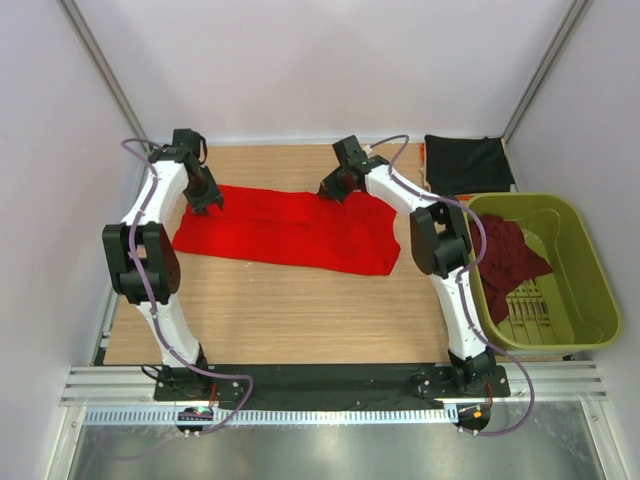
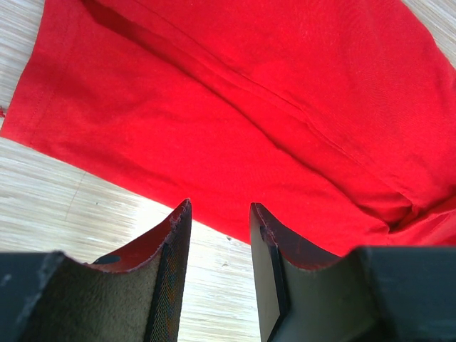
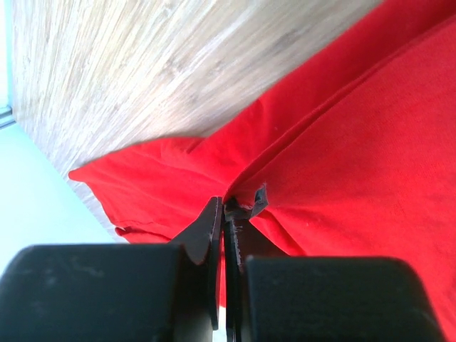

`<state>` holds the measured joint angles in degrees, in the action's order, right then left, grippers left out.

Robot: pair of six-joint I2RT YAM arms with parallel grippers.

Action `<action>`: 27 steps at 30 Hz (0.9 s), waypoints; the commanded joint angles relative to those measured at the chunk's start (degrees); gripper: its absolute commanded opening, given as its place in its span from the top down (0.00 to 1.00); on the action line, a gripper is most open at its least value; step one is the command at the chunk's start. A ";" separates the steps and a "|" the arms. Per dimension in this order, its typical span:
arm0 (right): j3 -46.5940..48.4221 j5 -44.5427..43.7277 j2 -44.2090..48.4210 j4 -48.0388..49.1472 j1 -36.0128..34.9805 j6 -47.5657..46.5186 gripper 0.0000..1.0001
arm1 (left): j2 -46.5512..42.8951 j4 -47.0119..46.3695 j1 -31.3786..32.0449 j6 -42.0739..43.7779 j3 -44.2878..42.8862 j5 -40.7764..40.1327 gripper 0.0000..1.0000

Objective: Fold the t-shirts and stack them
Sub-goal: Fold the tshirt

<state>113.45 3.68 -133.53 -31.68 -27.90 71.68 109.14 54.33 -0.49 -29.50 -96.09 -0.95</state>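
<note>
The bright red t-shirt (image 1: 290,232) lies folded into a long band across the far half of the wooden table (image 1: 280,310). My left gripper (image 1: 205,200) is open and empty just above the shirt's far left edge; in the left wrist view (image 2: 221,210) bare table shows between its fingers and the red cloth (image 2: 235,107) lies just beyond them. My right gripper (image 1: 332,188) is shut on a fold of the red shirt's far edge (image 3: 342,157), as its wrist view (image 3: 225,206) shows. The black t-shirt (image 1: 468,163) lies folded at the far right corner. The dark maroon t-shirt (image 1: 505,255) is crumpled in the basket.
The olive-green plastic basket (image 1: 590,270) stands at the right edge of the table, beside the right arm. White walls close in the back and sides. Bare wood lies between the red shirt and the arm bases.
</note>
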 commanded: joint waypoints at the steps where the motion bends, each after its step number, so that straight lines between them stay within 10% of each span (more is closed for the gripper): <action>1: 3.97 0.97 -1.55 4.77 -0.05 -1.53 0.90 | -0.95 0.34 -0.21 0.49 -0.41 -0.28 0.60; 9: 8.20 10.28 0.28 -1.98 4.87 -14.19 0.64 | -0.69 0.52 -0.12 -0.56 -2.25 0.69 0.59; 27: -27.04 15.04 24.11 -21.67 11.64 -48.56 0.59 | 8.10 -1.06 -3.02 0.58 -2.61 1.31 0.57</action>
<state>89.45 17.89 -113.19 -51.51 -16.69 29.19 115.74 53.39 -2.22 -29.52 -96.42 1.10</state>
